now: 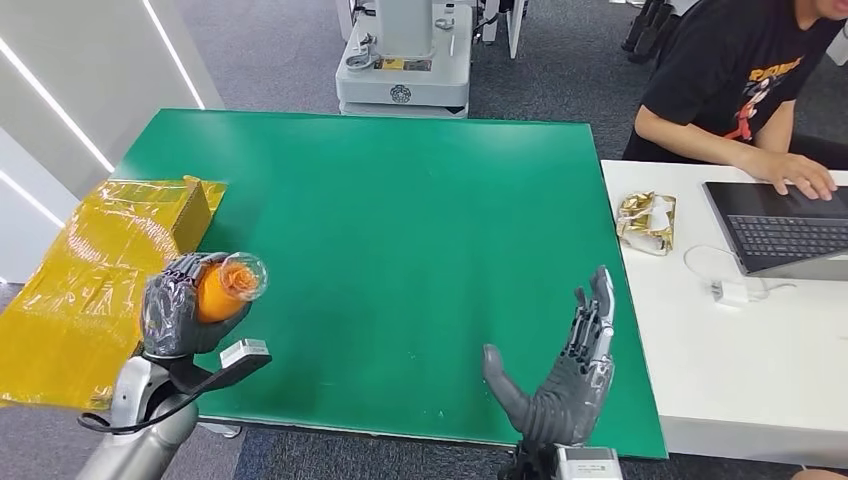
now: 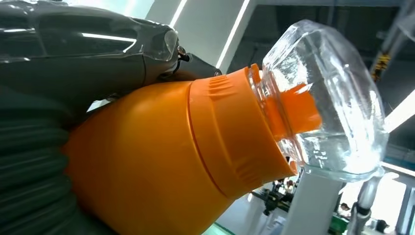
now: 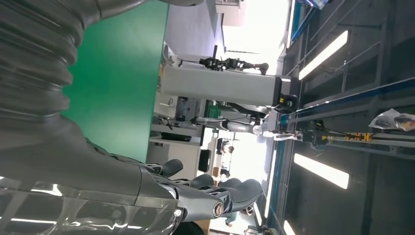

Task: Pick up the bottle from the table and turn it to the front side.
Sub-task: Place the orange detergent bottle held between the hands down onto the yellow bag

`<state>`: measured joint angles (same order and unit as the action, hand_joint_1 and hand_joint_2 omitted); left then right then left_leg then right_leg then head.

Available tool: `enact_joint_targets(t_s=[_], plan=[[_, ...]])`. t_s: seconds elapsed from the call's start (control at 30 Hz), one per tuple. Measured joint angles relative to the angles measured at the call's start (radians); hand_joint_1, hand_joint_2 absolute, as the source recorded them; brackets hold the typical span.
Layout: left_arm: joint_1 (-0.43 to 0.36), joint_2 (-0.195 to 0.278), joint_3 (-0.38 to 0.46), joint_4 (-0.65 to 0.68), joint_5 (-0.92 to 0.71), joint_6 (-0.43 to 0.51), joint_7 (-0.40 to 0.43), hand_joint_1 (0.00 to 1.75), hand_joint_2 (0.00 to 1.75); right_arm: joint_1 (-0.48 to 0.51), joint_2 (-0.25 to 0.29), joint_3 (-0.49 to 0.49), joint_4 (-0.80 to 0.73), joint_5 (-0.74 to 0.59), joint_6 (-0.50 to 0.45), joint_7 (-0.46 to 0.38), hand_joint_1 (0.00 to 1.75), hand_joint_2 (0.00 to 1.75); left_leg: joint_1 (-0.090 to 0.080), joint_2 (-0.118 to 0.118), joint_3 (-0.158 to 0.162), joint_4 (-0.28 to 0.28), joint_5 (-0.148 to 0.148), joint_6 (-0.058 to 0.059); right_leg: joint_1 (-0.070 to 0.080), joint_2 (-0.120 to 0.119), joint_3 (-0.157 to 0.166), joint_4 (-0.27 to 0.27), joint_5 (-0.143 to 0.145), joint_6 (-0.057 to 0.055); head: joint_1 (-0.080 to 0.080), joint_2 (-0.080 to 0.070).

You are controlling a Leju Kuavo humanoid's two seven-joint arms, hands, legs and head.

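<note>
An orange bottle (image 1: 222, 291) with a clear faceted cap (image 1: 244, 277) is lifted off the green table (image 1: 400, 220) at its near left corner. My left hand (image 1: 178, 308) grips the bottle's body, cap pointing toward the camera. In the left wrist view the orange bottle (image 2: 161, 156) and its clear cap (image 2: 328, 103) loom large beside my left hand (image 2: 73, 63). My right hand (image 1: 565, 375) hovers over the table's near right side, fingers spread and straight, holding nothing. The right wrist view shows my right hand (image 3: 186, 196) with fingers extended.
A yellow wrapped box (image 1: 110, 270) lies on the table's left side. A white desk (image 1: 740, 360) at the right carries a laptop (image 1: 780, 225), a foil packet (image 1: 647, 222) and a charger (image 1: 730, 292); a person (image 1: 745, 80) sits there typing. A wheeled machine (image 1: 405, 60) stands behind the table.
</note>
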<state>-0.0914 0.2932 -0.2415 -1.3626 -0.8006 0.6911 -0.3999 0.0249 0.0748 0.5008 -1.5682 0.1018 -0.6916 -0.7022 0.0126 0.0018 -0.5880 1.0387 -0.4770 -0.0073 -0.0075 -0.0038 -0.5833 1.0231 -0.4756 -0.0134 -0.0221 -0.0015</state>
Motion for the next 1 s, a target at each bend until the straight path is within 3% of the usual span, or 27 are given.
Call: enact_joint_targets(t_s=[0.13, 0.47, 0.73, 0.83, 1.0], plan=[[-0.004, 0.034, 0.042, 0.026, -0.160, 0.000, 0.018, 1.75, 1.75, 0.000, -0.009, 0.018, -0.028, -0.002, 0.000, 0.000, 0.00, 1.75, 0.000, 0.000, 0.000, 0.000, 0.000, 0.000, 0.000, 0.000, 0.000, 0.000, 0.000, 0.000, 0.000, 0.000], [-0.072, 0.072, 0.081, 0.140, -0.322, -0.004, 0.016, 1.75, 1.75, -0.004, -0.018, 0.036, -0.052, -0.014, 0.000, 0.000, 0.00, 1.75, 0.000, 0.000, 0.001, 0.001, 0.001, -0.001, 0.000, 0.000, 0.000, 0.000, 0.000, 0.000, 0.000, 0.000], [-0.302, 0.099, -0.018, 0.449, -0.433, -0.007, -0.007, 1.75, 1.75, -0.008, -0.024, 0.046, -0.054, -0.030, 0.000, 0.000, 0.00, 1.75, 0.000, -0.001, 0.001, 0.001, 0.002, -0.002, 0.000, -0.001, -0.001, 0.000, 0.002, -0.002, 0.000, 0.000], [-0.408, 0.085, -0.077, 0.590, -0.489, -0.021, 0.006, 1.75, 1.75, -0.009, -0.024, 0.048, -0.054, -0.023, 0.000, 0.000, 0.00, 1.75, 0.000, -0.001, 0.001, 0.001, 0.003, -0.002, 0.000, 0.000, -0.001, 0.000, 0.003, -0.001, 0.000, 0.000], [-0.561, 0.039, -0.166, 0.769, -0.546, -0.132, 0.000, 1.75, 1.75, -0.010, -0.024, 0.049, -0.055, -0.006, 0.000, 0.000, 0.00, 1.75, 0.000, -0.001, 0.000, 0.001, 0.003, -0.002, 0.000, 0.000, -0.001, 0.000, 0.003, -0.001, 0.000, 0.000]])
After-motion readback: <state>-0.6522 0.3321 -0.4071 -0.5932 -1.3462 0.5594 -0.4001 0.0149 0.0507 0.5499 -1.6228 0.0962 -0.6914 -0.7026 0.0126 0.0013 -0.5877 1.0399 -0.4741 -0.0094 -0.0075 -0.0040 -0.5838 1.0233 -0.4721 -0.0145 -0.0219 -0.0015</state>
